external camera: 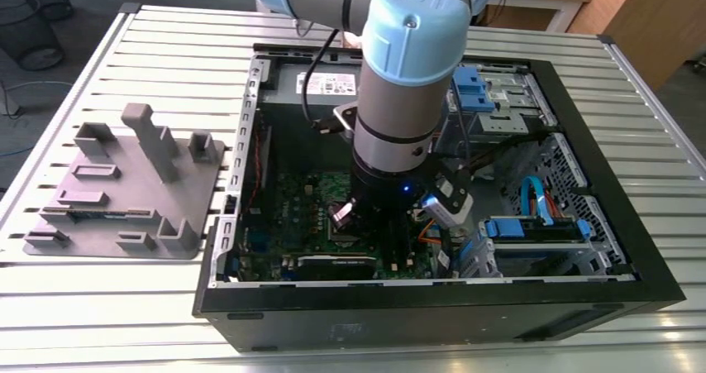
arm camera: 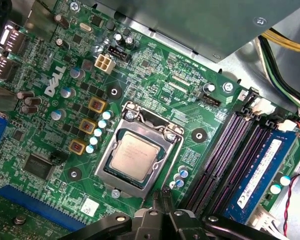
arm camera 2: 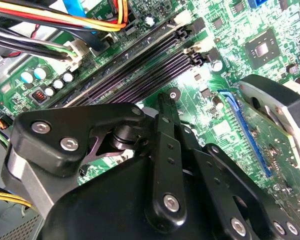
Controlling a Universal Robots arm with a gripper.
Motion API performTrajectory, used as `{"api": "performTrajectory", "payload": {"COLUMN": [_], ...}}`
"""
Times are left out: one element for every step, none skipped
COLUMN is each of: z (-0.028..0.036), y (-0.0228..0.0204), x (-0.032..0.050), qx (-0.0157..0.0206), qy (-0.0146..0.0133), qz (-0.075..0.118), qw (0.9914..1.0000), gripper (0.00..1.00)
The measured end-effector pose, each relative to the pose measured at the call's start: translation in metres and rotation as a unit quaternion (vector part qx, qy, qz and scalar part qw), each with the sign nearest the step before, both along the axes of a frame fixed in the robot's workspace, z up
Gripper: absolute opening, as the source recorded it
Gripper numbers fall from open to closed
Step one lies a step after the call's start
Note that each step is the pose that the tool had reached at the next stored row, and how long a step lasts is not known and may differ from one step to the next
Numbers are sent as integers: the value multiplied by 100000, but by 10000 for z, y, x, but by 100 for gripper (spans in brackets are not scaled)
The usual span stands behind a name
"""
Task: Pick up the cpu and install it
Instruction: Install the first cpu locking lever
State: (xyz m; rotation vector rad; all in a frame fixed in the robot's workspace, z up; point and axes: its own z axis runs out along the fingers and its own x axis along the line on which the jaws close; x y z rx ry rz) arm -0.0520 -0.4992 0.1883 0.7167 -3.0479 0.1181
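We see the cpu [arm camera: 135, 156] seated in the metal socket frame [arm camera: 140, 150] on the green motherboard [arm camera: 155, 80]; gripper [arm camera: 162, 220] hovers nearby, finger state unclear. Board print unread.

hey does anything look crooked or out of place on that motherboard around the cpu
Nothing stands out. In the first wrist view the cpu lies flat and square inside the metal socket frame on the green motherboard, its edges parallel to the frame. The memory stick sits straight in its slot.
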Motion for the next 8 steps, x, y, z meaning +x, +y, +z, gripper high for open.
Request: {"api": "performTrajectory", "payload": {"z": [0,0,0,0,0,0,-1,-1], "y": [0,0,0,0,0,0,0,0], "x": [0,1,1,2,2,3,6,8], "qx": [0,0,0,-1,-2,-1,-1,-4], "qy": [2,2,1,2,3,3,4,3], "qz": [-2,1,5,2,3,3,7,7], "qw": [100000,100000,100000,100000,100000,100000,100000,100000], "gripper": [11,11,11,11,11,11,11,11]}}
